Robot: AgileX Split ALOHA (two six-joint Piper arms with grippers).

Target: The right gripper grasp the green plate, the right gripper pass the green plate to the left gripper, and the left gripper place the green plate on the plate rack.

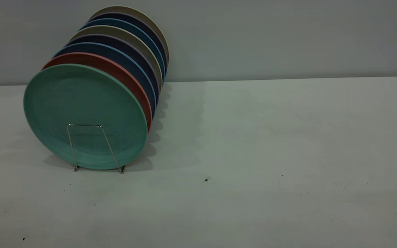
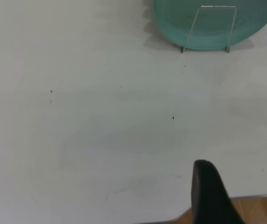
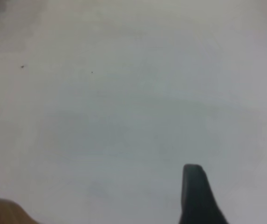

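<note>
The green plate (image 1: 81, 100) stands upright at the front of the plate rack (image 1: 84, 125), behind the rack's front wire loop, at the left of the table. It also shows in the left wrist view (image 2: 170, 21) with the rack's loop (image 2: 217, 6) in front of it. Neither arm shows in the exterior view. My left gripper (image 2: 242, 169) hovers over the table's near edge, far from the plate, open and empty. My right gripper (image 3: 237, 182) is open and empty over bare table, with no plate in its view.
Behind the green plate the rack holds a salmon-pink plate (image 1: 115, 69), several dark blue plates (image 1: 129, 60) and beige ones. The white table (image 1: 271, 144) extends to the right of the rack. Its edge and a wooden floor (image 2: 254, 210) show below the left gripper.
</note>
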